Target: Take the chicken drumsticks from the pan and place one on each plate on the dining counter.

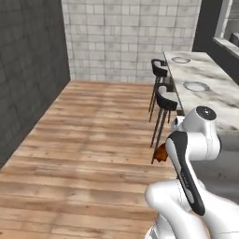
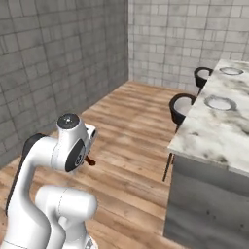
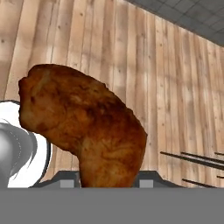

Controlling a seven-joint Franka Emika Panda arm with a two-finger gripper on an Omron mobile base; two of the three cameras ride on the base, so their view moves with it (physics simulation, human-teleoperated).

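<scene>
Drumstick in the claw, plates waiting

The claw [image 3: 107, 183] is clamped narrow on a chicken drumstick [image 3: 83, 127], thick end pointing to ten o'clock over the wooden floor [image 1: 93, 140], carried clear for the trip. Out at one o'clock, two plates [image 1: 196, 86] sit bare on the dining tabletop [image 2: 219, 131], stools [image 1: 165, 100] alongside; delivery comes next, I'd say.

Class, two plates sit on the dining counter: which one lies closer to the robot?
The plate beside the nearer stool; the other plate sits farther along the dining counter, toward the back wall.
</scene>
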